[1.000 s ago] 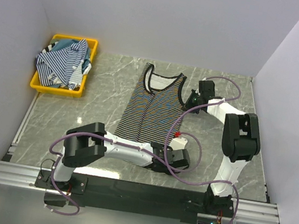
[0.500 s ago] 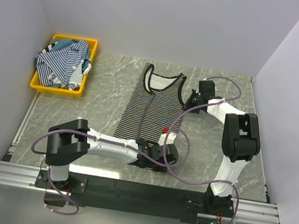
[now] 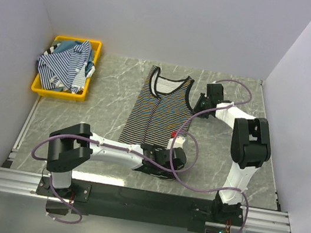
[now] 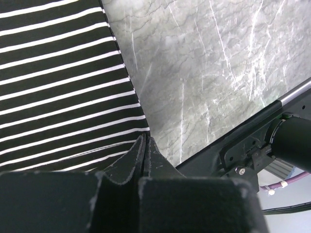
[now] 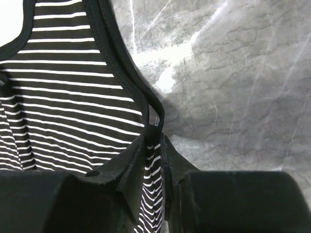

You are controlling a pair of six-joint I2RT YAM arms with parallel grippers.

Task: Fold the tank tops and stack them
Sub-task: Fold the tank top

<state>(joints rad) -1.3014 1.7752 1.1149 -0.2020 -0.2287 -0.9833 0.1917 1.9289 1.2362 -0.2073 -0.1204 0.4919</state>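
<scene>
A black tank top with thin white stripes (image 3: 159, 111) lies flat in the middle of the table, neck toward the far wall. My left gripper (image 3: 174, 153) sits low at its near right hem corner. In the left wrist view its jaws (image 4: 145, 141) are pressed together right at that corner of the striped cloth (image 4: 58, 73). My right gripper (image 3: 196, 106) is at the top's right underarm. In the right wrist view a fold of striped fabric (image 5: 73, 87) fills the narrow gap between the jaws (image 5: 156, 141), just below the black strap (image 5: 127, 80).
A yellow bin (image 3: 58, 93) stands at the far left and holds a heap of blue-and-white striped tops (image 3: 62, 68) with a teal piece (image 3: 65, 46) behind. The walls close in on three sides. The arms' cables loop over the table's near right.
My left arm has swung left but kept its gripper at the tank top's near right hem corner. The right arm stays at the underarm.
</scene>
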